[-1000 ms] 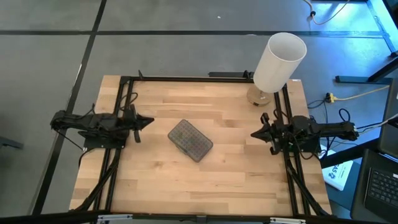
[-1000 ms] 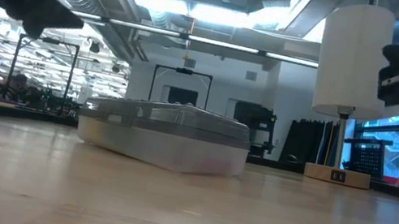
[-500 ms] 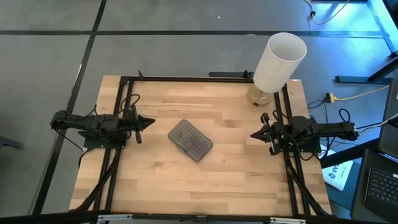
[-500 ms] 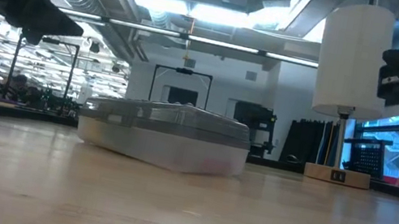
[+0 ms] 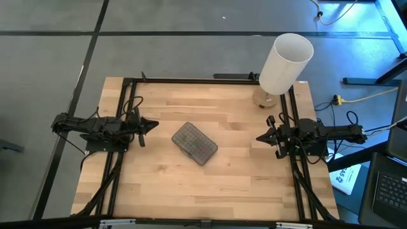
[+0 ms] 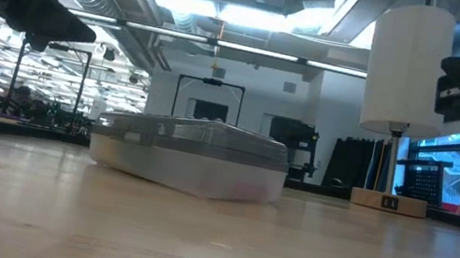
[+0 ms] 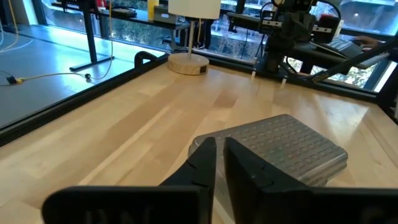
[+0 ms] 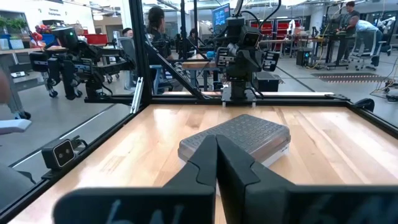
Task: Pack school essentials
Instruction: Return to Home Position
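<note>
1. Tools. My left tool (image 5: 151,125) hangs above the left edge of the surface (image 5: 165,184) and points inward toward the centre. Its fingers (image 7: 200,163) are drawn in to a narrow slit and hold nothing. My right tool (image 5: 259,137) hangs above the right edge and points inward, facing the left one. Its fingers (image 8: 239,165) meet with no visible gap and hold nothing. Both tools are well apart from the case.

2. Case. The case (image 5: 194,144) lies flat near the centre of the surface, between the two tools, turned at an angle to the surface edges. Its grey dimpled lid (image 7: 292,140) is seated on the clear body. No essentials lie loose on the surface. I judge them to be inside the case, though I cannot make them out through its walls.

3. Beyond. A white cylinder (image 5: 286,63) stands on its base at the far right corner, apart from both arms.

4. Step in hand. Packing appears complete: the lid is on and nothing is left out. The step in hand is the return to rest, and both arms look to be at or near that pose.

5. Next move. It calls for little. Settle each arm onto its rest without swinging inward over the case, hold the fingers together, and leave the case untouched.
</note>
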`<action>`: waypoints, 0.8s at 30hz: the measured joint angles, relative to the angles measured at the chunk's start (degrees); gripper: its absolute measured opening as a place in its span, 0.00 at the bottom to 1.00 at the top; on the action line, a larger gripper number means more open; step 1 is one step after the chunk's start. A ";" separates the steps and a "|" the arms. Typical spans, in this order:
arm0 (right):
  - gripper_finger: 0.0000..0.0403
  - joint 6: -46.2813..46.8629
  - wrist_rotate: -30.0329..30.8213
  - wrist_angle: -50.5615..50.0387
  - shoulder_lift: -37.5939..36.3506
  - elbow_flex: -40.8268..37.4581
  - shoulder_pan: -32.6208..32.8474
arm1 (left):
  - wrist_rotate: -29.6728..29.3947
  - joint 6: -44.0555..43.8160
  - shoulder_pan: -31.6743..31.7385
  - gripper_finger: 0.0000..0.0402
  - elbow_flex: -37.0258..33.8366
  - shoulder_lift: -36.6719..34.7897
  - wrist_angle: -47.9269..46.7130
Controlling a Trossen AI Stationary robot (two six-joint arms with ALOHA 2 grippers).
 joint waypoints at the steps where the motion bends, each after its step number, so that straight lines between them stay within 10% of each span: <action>1: 0.01 0.01 0.00 0.00 0.00 0.00 0.00 | 0.00 0.00 -0.02 0.07 0.00 0.00 0.00; 24: 0.01 -0.09 0.02 0.00 0.00 0.02 0.02 | 0.00 0.00 -0.01 0.03 0.00 0.00 -0.09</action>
